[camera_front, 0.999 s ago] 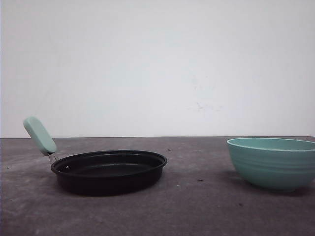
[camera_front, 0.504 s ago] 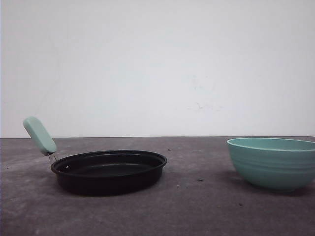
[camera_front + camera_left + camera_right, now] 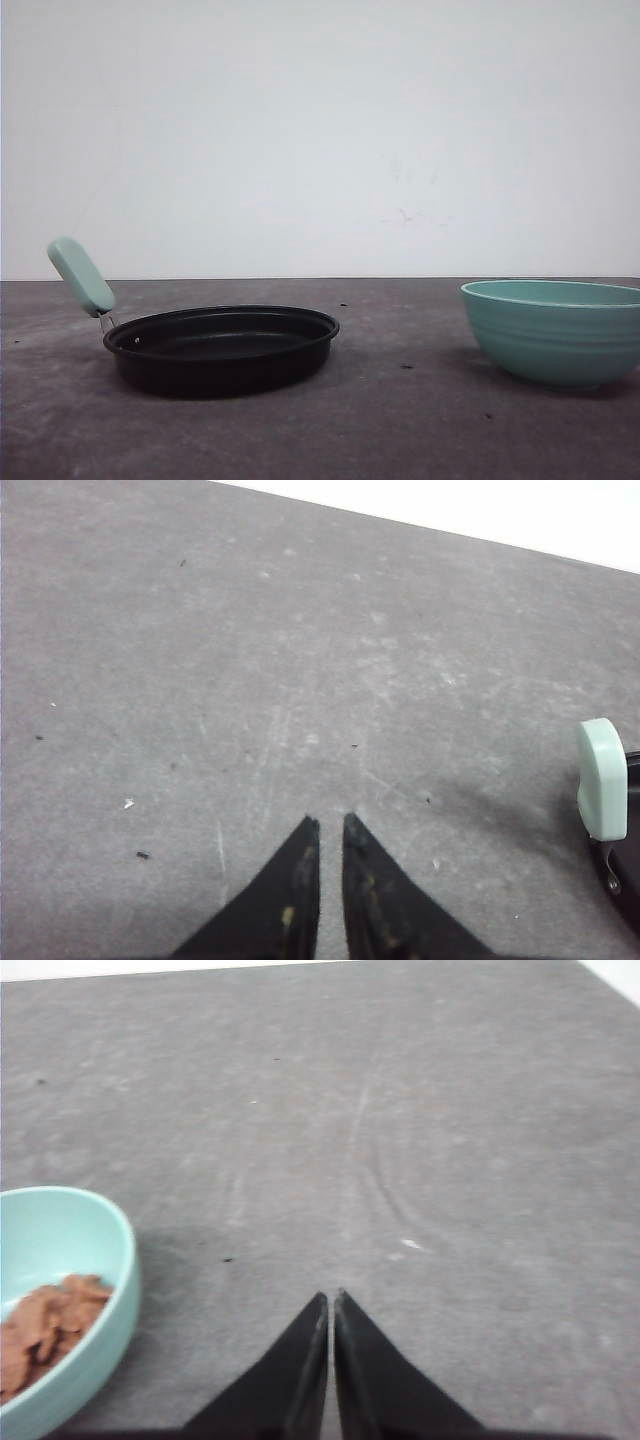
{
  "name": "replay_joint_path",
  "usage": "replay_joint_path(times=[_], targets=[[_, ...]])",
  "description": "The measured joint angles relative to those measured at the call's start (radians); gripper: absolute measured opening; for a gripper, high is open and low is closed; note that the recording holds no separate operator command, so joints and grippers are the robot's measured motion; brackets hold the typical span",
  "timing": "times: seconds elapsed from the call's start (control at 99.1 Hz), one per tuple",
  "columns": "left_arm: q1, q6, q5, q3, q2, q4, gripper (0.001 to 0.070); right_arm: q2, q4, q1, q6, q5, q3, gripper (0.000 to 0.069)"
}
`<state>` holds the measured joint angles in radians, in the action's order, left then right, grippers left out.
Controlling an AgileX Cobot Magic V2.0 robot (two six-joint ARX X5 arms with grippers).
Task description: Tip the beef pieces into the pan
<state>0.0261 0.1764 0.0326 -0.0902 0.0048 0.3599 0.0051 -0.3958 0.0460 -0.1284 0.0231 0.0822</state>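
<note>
The black pan (image 3: 222, 348) sits on the grey table at the left, its mint-green handle (image 3: 81, 276) sticking up to the left. A teal ribbed bowl (image 3: 553, 330) stands at the right. In the right wrist view the beef pieces (image 3: 45, 1325) lie as a reddish-brown heap inside that bowl (image 3: 95, 1320). My right gripper (image 3: 330, 1296) is shut and empty over bare table beside the bowl. My left gripper (image 3: 329, 820) is shut with a thin slit between its tips, holding nothing, over bare table; the pan's handle (image 3: 602, 778) lies off to one side of it.
The grey tabletop (image 3: 400, 420) runs back to a plain white wall (image 3: 320, 130). A few dark specks and small scraps dot the surface. Open table lies between the pan and the bowl.
</note>
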Motion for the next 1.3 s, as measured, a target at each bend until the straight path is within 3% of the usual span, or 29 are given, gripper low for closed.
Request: replay_joint_path(times=[0.101,0.272,0.454,0.636,0.898,1.019,1.18,1.301], targets=[[0.000,0.031,0.000,0.000,0.000,0.000,0.0014,0.000,0.000,0.000,-0.004,0.000,0.000,0.0008],[0.000,0.137,0.000,0.000,0.000,0.000,0.0014,0.000,0.006,0.000,-0.035,0.000,0.000,0.0008],[0.000,0.207,0.000,0.000,0.000,0.000,0.0014,0.000,0.086,0.000,-0.080,0.000,0.000,0.0008],[0.000,0.229,0.052,0.000,0.000,-0.002,0.0014,0.000,0.183,0.000,-0.137,-0.011,0.000,0.0008],[0.000,0.263,0.151,-0.003,0.000,0.007,0.0014,0.000,0.209,0.000,-0.175,-0.056,0.000,0.0008],[0.000,0.271,0.172,-0.028,0.006,0.064,0.0014,0.000,0.219,0.002,-0.177,-0.084,0.032,0.0008],[-0.008,0.289,0.200,-0.169,0.079,0.028,0.0014,0.007,0.232,0.002,-0.179,-0.100,0.150,0.0007],[-0.017,0.278,0.179,-0.311,0.182,0.017,0.0014,0.067,0.234,0.002,-0.179,-0.150,0.221,0.0007]])
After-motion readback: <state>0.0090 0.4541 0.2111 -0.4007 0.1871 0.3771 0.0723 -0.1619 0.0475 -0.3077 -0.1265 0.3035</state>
